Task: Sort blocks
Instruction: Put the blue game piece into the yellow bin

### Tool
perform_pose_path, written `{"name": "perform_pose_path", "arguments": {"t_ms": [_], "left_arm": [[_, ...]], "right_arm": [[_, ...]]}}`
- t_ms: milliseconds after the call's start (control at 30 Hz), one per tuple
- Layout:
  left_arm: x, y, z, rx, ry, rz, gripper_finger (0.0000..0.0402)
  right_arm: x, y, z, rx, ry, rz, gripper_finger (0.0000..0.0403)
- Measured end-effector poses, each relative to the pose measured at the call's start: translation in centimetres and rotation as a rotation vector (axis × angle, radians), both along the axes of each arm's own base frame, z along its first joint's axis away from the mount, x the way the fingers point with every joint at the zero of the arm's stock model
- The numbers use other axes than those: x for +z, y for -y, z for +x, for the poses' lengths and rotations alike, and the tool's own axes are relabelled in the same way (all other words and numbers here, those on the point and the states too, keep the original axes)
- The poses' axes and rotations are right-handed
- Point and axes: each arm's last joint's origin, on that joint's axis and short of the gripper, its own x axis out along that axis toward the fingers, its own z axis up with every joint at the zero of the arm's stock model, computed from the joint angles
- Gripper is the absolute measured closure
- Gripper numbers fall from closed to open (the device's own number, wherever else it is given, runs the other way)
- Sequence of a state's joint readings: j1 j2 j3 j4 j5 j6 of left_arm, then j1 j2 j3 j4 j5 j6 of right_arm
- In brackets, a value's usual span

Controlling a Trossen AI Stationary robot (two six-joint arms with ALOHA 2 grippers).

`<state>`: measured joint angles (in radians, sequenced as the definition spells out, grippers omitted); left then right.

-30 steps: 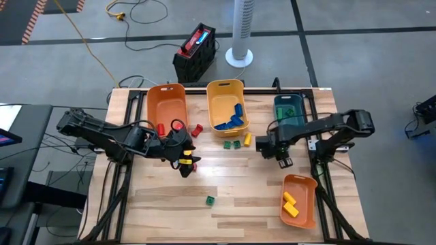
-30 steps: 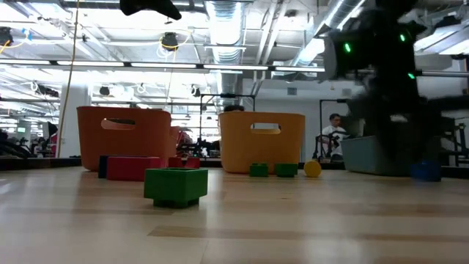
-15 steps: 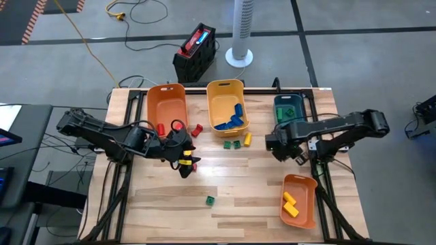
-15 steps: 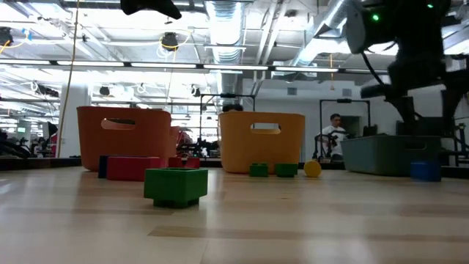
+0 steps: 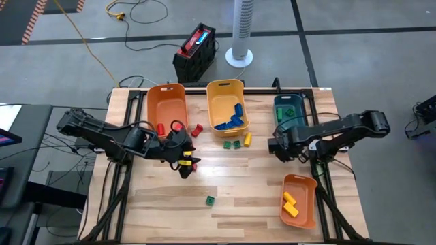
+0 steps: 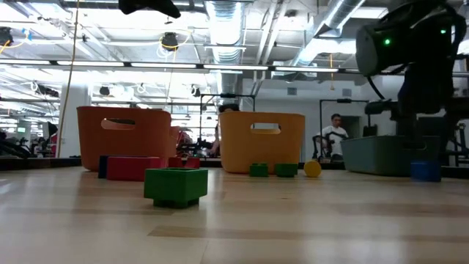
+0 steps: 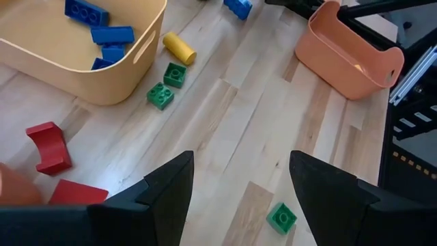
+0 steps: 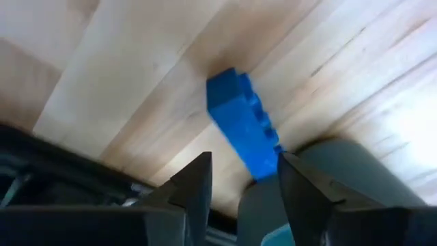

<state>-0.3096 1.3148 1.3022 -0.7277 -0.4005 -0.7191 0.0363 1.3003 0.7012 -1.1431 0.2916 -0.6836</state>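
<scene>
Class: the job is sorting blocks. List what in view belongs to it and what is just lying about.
Job:
loose green blocks
lone green block
red blocks
blue block
bins

Lying about:
black battery box
white fan
floor cables

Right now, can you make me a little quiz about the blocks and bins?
1. True or false: the yellow bin holds blue blocks.
2. What colour is the lone block lying apart from all the others? A red, B green, C yellow.
3. Fill in: the right arm's fingers stand open, pointing at a ____ block beside the teal bin.
Key: 1 true; 2 B; 3 blue.
</scene>
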Motion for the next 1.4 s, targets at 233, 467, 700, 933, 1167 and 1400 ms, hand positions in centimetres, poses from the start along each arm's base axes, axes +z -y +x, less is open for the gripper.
{"name": "perform_pose_path", "arguments": {"t_ms": [233, 467, 700, 933, 1167, 1400], "left_arm": [[0.0, 0.4, -0.1, 0.0, 0.004, -0.018, 0.0166], [0.0, 0.4, -0.1, 0.014, 0.008, -0.038, 0.0166], [0.0, 0.5, -0.1, 0.017, 0.009, -0.044, 0.0166], [0.0, 0.5, -0.1, 0.012, 0.007, -0.037, 0.0166], [0.0, 0.5, -0.1, 0.001, 0.004, -0.023, 0.0166], [0.0, 0.4, -0.1, 0.001, 0.003, -0.02, 0.0166]], "right_arm": [[-1.5, 0.0, 0.0, 0.008, 0.061, 0.005, 0.023], [-2.8, -0.2, -0.1, 0.066, 0.085, 0.089, 0.0239], [-3.4, -0.1, 0.0, 0.037, 0.079, 0.134, 0.0309], [-1.5, 0.6, 1.5, -0.028, 0.135, 0.132, 0.0329], [3.8, 1.8, 5.1, -0.088, 0.372, 0.124, 0.0329], [11.0, 4.6, 8.3, -0.234, 0.739, 0.071, 0.0327]]}}
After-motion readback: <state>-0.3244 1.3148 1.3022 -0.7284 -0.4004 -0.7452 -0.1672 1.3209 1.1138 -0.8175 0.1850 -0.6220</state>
